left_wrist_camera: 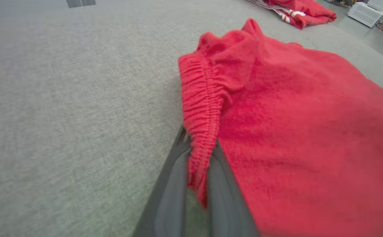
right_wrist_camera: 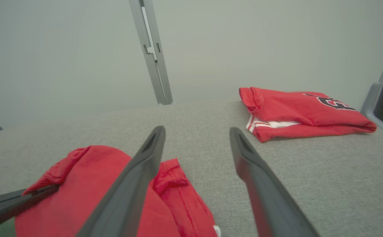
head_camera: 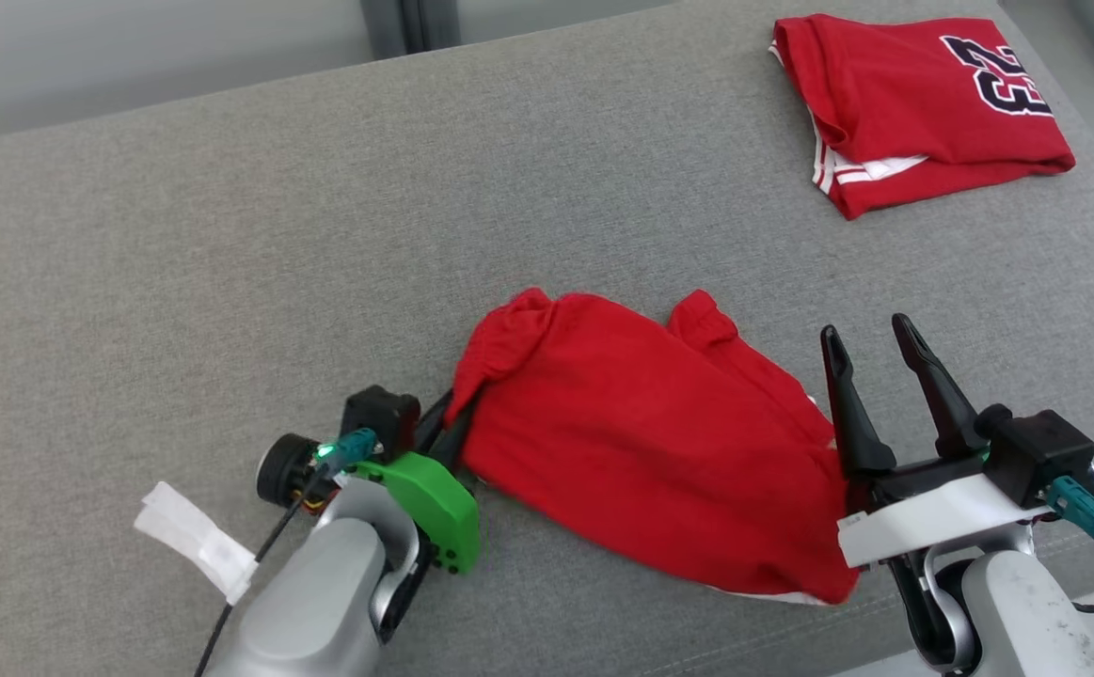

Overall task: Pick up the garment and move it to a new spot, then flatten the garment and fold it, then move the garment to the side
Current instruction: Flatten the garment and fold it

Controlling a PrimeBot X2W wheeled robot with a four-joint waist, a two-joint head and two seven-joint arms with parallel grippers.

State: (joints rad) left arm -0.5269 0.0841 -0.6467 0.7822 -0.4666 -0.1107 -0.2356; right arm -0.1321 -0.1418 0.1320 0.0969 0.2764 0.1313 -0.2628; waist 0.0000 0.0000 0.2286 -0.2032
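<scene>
Two grippers show low in the head view: at lower left the left gripper [left_wrist_camera: 199, 138] is clenched on the gathered waistband of a crumpled red garment [head_camera: 659, 442] lying bottom centre on the grey cushion [head_camera: 227, 282]. At lower right the right gripper [head_camera: 866, 331] stands just beside it, fingers released and spread wide. Farther off, upper right, lies the second of two red pieces, a folded shirt [head_camera: 923, 103] with a dark number.

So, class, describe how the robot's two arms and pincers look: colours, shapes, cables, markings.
Each arm is a rounded silver-grey forearm ending in two long, dark, tapering fingers. The left pincer has a bright green bracket, a teal plug with a black cable, and a white tape tag. The right pincer sits on a white plate, with a black block and a teal connector.
</scene>
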